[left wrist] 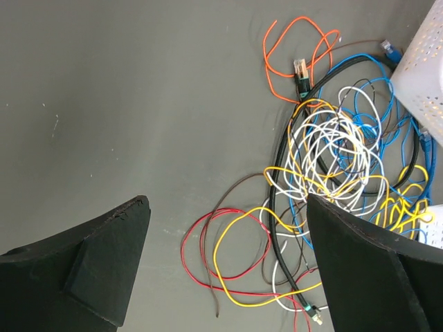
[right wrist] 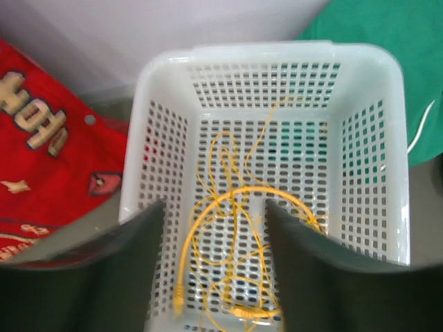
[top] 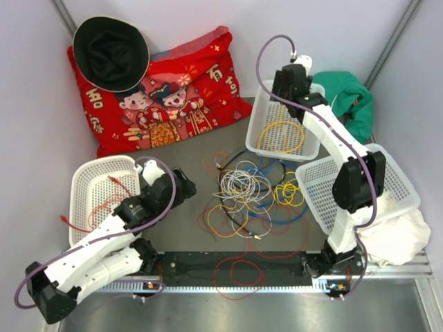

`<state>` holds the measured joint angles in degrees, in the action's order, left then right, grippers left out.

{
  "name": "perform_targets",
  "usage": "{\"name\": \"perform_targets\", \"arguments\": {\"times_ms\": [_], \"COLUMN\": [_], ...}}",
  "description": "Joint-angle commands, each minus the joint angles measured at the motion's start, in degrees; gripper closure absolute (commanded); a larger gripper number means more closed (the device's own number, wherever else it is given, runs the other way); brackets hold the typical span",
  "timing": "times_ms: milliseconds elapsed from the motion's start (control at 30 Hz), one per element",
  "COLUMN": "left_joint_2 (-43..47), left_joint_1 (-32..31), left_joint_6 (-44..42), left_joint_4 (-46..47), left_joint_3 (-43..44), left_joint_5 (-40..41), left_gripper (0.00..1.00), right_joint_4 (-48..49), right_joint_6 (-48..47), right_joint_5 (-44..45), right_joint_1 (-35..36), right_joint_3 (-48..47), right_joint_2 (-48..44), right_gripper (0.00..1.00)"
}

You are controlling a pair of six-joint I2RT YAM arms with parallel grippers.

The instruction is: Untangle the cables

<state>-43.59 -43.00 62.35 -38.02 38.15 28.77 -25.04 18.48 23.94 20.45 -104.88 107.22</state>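
Right gripper (right wrist: pixel 216 207), jaws parted, hangs over the white perforated plastic basket (right wrist: pixel 270 52) holding the thin yellow cable (right wrist: pixel 243 188) — lift straight up, snagging no loop. Left gripper (left wrist: pixel 227 202) gapes wide beside the tangled coloured cables (left wrist: pixel 332 159).

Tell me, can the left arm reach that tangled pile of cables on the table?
Probably yes: its open end effector hangs just beside the cables, with nothing standing between them.

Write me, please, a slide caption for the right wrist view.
Right hand open above a white basket holding a loose yellow cable.
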Motion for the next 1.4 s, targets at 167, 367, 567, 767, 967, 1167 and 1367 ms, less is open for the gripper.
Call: {"name": "perform_targets", "arguments": {"times_ms": [167, 367, 567, 767, 967, 1167, 1367], "left_joint_2": [-3.43, -3.16, -9.74, -16.35, -14.42, -13.36, -9.23], "left_joint_1": [-0.15, -0.15, -0.24, -2.52, -2.96, -3.23, -3.67], "left_joint_6": [-2.05, -5.13, -6.89, -5.48, -4.34, -2.50, -0.39], "left_joint_4": [2.51, 5.06, 10.86, 10.60, 10.69, 9.81, 7.97], "left_joint_3": [0.70, -1.32, -1.85, 0.34, -0.18, -1.94, -4.13], "left_joint_5": [-3.36, -8.20, -17.69, -18.32, -16.47, -17.17, -16.21], "left_gripper": [0.01, 0.01, 0.02, 0.02, 0.03, 0.03, 0.03], "right_joint_4": [11.85, 11.77, 7.11, 6.40, 10.79, 13.61, 17.21], "right_joint_6": [3.83, 1.22, 1.02, 5.07, 7.44, 7.36, 7.97], "right_joint_5": [-3.55, -3.29, -8.64, -11.46, -16.82, -19.46, -19.29], "right_joint_1": [0.29, 6.61, 14.88, 20.77, 23.40, 27.89, 30.44], "right_joint_3": [18.21, 24.28, 33.22, 49.12, 58.20, 56.37, 56.10], "right_joint_2": [-14.91, -28.27, -37.69, -43.85, -41.66, -30.61, -22.06], "right_gripper": [0.01, 0.01, 0.01, 0.02, 0.02, 0.02, 0.02]}}
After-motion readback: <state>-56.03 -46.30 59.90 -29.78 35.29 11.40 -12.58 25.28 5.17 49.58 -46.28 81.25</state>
